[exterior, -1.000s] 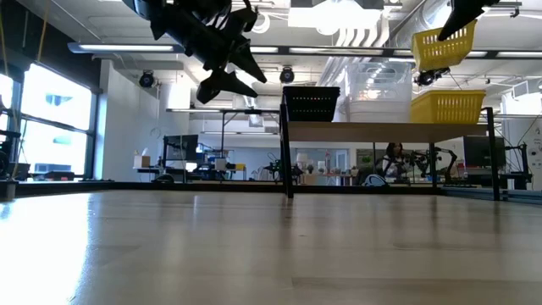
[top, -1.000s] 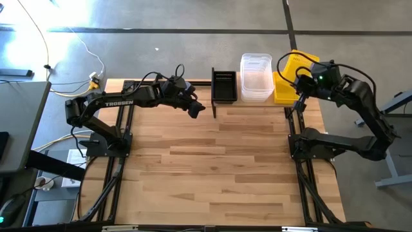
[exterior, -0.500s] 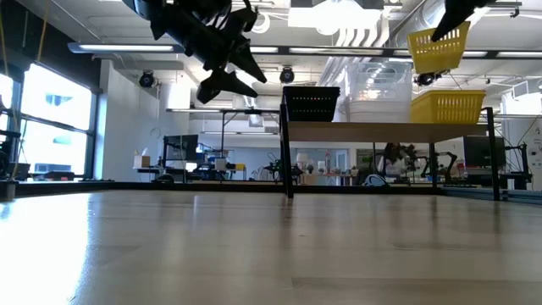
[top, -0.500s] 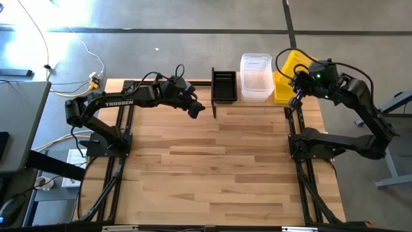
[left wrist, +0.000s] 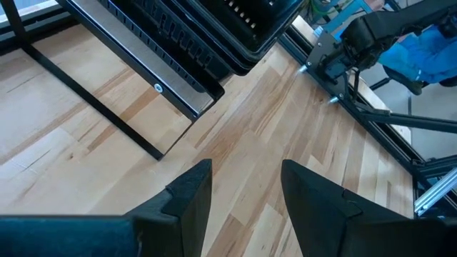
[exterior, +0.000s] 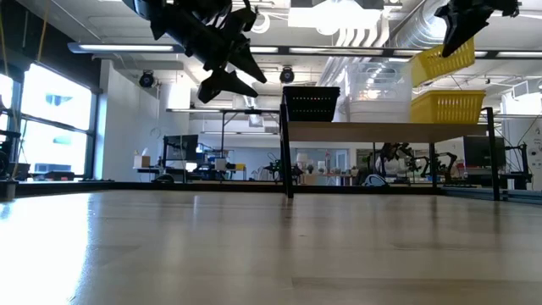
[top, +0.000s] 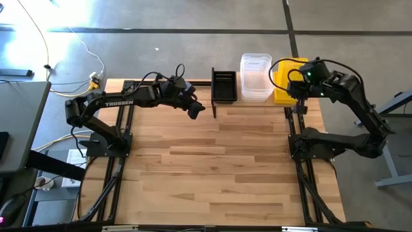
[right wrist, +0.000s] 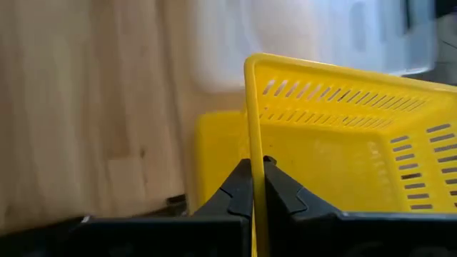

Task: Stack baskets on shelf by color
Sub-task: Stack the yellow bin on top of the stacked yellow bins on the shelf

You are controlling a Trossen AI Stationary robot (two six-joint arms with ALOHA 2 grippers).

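At the upper right of the high view, I have the right gripper (right wrist: 257, 187) clamped on the rim of a yellow mesh-sided plastic basket (exterior: 444, 63), held tilted in the air above a second yellow basket (exterior: 447, 107) standing on the small light-wood shelf (exterior: 389, 131). On that plank, a black mesh basket (top: 224, 86) and a clear translucent tub (top: 256, 77) sit to its left. My left gripper (left wrist: 243, 196) hangs empty, fingers apart, above the wooden tabletop (top: 212, 167), just left of the shelf.
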